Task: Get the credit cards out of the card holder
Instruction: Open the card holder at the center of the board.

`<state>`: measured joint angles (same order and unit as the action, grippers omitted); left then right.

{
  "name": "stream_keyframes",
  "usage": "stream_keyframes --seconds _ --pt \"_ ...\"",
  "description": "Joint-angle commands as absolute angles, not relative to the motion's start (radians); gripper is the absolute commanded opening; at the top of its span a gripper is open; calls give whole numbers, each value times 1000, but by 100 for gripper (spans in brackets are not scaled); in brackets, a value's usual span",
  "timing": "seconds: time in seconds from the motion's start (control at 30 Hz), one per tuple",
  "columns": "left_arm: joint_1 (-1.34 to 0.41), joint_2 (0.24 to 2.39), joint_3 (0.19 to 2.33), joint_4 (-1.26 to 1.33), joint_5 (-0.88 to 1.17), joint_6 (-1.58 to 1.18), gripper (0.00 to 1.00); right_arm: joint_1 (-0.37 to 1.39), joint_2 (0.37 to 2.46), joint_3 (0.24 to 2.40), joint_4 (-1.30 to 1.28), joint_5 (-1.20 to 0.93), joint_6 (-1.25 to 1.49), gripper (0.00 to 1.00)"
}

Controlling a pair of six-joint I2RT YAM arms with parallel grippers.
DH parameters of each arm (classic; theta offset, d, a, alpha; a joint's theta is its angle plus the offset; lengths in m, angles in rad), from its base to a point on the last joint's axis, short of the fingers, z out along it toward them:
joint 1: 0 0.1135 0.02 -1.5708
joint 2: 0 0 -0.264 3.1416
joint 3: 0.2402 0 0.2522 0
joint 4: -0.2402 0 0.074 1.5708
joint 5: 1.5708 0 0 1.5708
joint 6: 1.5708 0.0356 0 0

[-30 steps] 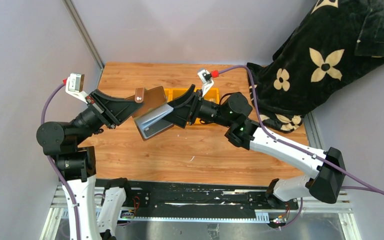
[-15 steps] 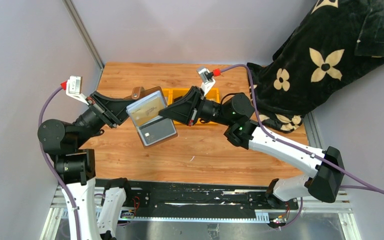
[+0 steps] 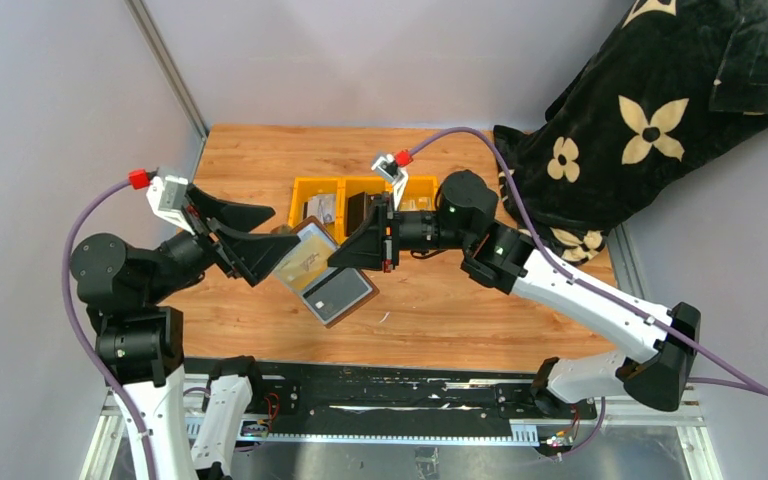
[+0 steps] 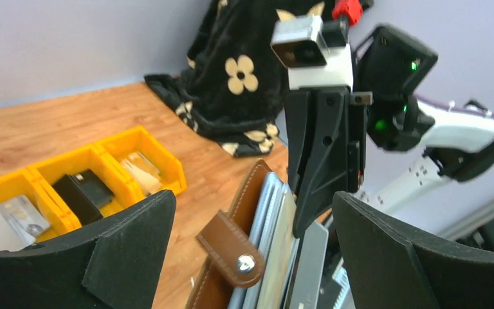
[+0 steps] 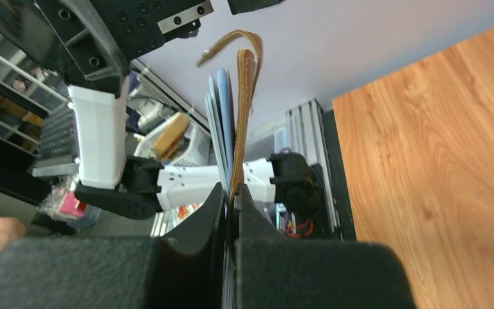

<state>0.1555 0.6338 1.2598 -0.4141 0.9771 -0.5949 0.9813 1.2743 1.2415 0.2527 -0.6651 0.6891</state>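
Observation:
The card holder (image 3: 322, 272) hangs unfolded above the table, brown leather outside and grey inside. A tan credit card (image 3: 300, 258) and a grey one (image 3: 336, 290) sit in its two halves. My right gripper (image 3: 362, 256) is shut on its right edge; in the right wrist view the fingers (image 5: 257, 257) pinch the leather rim of the card holder (image 5: 239, 96). My left gripper (image 3: 258, 242) stands wide open beside the left edge. In the left wrist view the card holder (image 4: 241, 254), with its brown snap tab, lies between the spread fingers (image 4: 128, 238) without touching them.
Three yellow bins (image 3: 305, 189) sit behind the holder, also visible as bins (image 4: 161, 158) in the left wrist view, with a grey card (image 3: 322, 208), a black card (image 3: 360, 208) and pale cards (image 4: 141, 168) inside. A black flowered blanket (image 3: 660, 110) covers the back right corner.
My left gripper has let go of the holder and opened wide. The right gripper has shut on its edge. The holder has come nearer and lower.

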Motion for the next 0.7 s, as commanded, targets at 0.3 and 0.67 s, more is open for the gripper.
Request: stream_keyframes --seconds 0.3,0.67 --pt "155 589 1089 -697 1182 -122 84 982 1456 1646 -387 -882 303 0" --pt "155 585 1002 -698 1272 -180 28 981 1615 1812 -474 -969 233 0"
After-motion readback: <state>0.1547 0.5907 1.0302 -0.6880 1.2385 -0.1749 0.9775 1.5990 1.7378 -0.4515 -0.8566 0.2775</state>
